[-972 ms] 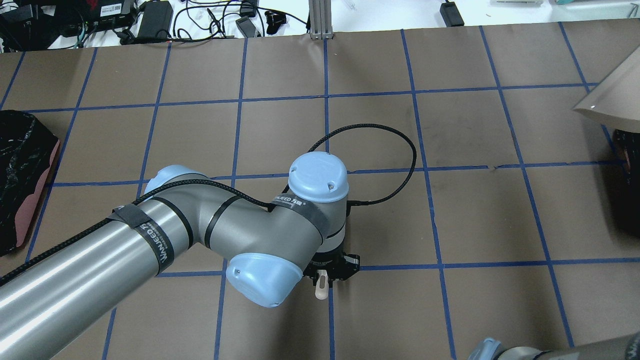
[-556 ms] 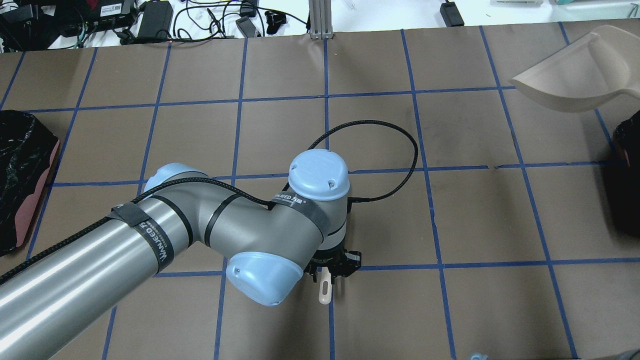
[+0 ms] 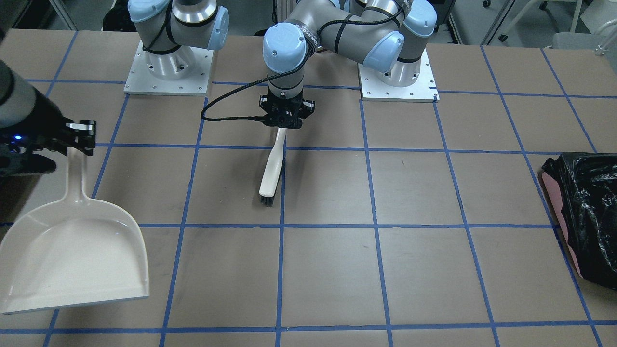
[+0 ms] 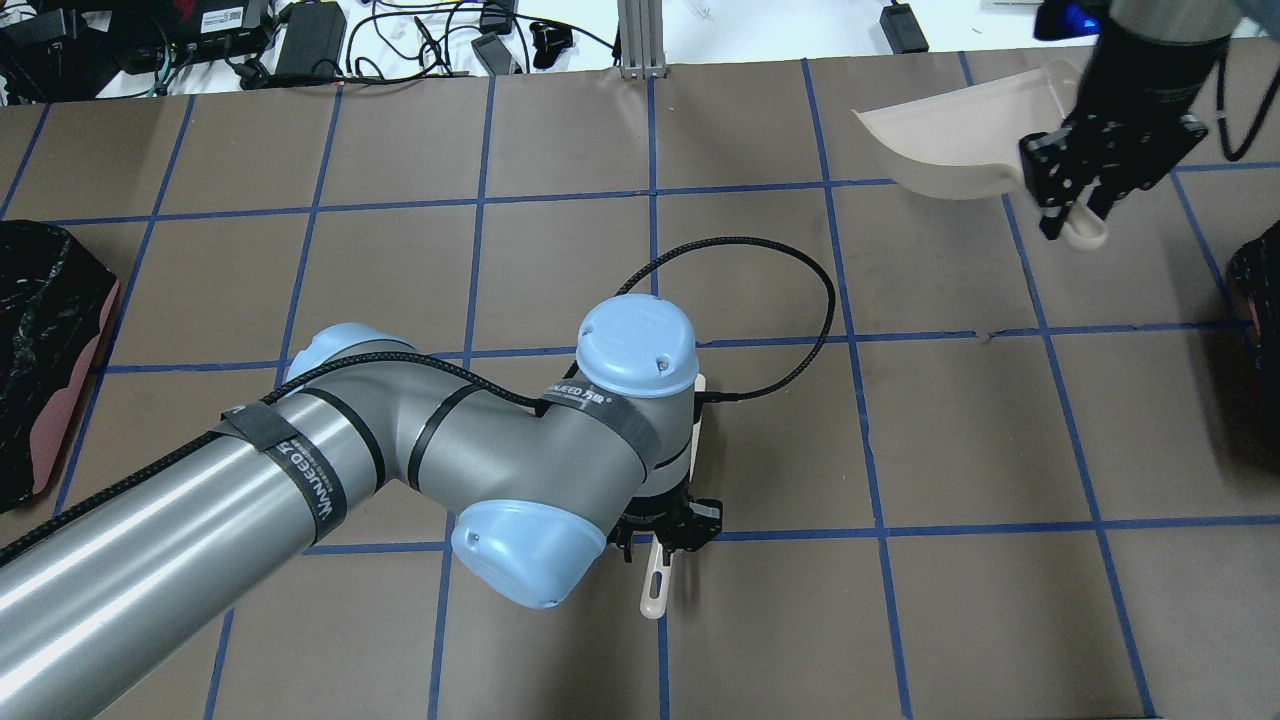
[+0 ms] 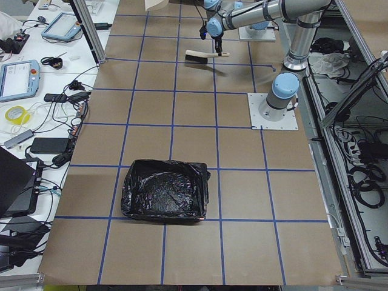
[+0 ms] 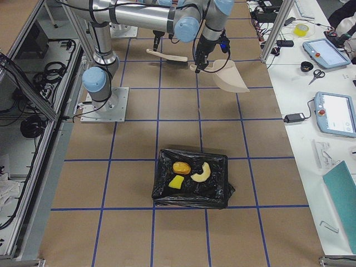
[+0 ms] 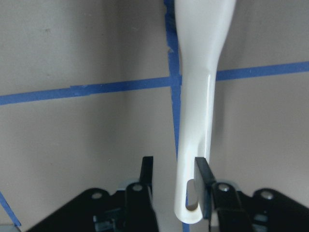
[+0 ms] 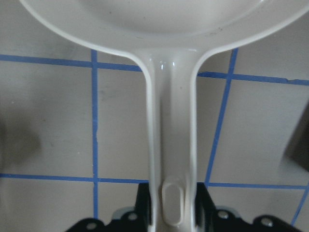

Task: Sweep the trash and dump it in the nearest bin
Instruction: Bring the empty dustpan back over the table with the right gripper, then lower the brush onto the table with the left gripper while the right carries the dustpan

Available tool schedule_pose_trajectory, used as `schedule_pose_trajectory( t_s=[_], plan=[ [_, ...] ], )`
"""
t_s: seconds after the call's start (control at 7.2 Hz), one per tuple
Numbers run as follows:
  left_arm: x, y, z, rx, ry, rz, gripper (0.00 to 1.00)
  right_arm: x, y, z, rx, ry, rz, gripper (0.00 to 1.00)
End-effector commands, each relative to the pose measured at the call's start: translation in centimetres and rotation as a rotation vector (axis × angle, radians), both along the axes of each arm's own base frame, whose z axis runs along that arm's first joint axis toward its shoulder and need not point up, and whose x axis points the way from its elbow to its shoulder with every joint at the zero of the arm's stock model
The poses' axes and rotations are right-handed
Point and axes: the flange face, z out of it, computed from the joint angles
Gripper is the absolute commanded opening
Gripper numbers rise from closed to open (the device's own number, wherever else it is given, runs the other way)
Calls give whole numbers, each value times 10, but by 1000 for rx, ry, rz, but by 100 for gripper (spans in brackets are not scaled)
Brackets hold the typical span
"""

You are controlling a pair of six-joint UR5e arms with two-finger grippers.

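Note:
The trash lies inside the black bin (image 6: 192, 200): a brown roll (image 6: 181, 167), a pale croissant (image 6: 201, 172) and a yellow wedge (image 6: 176, 182). A white brush (image 3: 271, 168) lies flat on the table, bristles toward the far side. My left gripper (image 3: 284, 126) stands open around the end of its handle (image 7: 198, 72), which leans on one finger with a gap to the other. My right gripper (image 4: 1070, 215) is shut on the handle of a cream dustpan (image 4: 950, 150), held above the table away from that bin. The pan (image 3: 72, 250) is empty.
A pink bin lined with a black bag (image 3: 583, 212) stands at the table's opposite end (image 4: 40, 350). The left arm's cable (image 4: 800, 300) loops over the middle of the table. Electronics and cords lie beyond the far edge.
The dustpan has swung in from the right edge toward the table's middle, and the right gripper has come into the overhead view. More of the brush handle shows below the left gripper.

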Motion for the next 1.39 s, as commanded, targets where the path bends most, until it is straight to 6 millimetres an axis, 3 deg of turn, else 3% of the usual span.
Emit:
schedule_pose_trajectory(
  t_s=[0.0, 0.14, 0.42, 0.56, 0.83, 0.97, 1.11, 1.25],
  plan=[
    [3, -10, 15, -38, 13, -9, 99, 49, -2, -11, -9, -22, -42, 0],
    [3, -23, 31, -69, 17, 1, 100, 52, -2, -12, -13, -45, -49, 0],
    [38, -71, 63, -128, -14, 29, 100, 61, -12, -29, -34, -112, -64, 0],
    [51, -86, 75, -158, -7, 49, 100, 83, -10, -45, -34, -142, -84, 0],
    [105, -134, 108, -242, -81, 41, 100, 162, -11, -96, -57, -146, -20, 0],
    [131, -152, 128, -245, -76, 2, 100, 204, -6, -131, -6, -137, 18, 0],
    [163, -165, 148, -227, -81, 50, 100, 246, 10, -146, 20, -132, 31, 0],
    [185, -170, 170, -248, -80, 80, 100, 264, 17, -150, 24, -146, 50, 0]
  ],
)
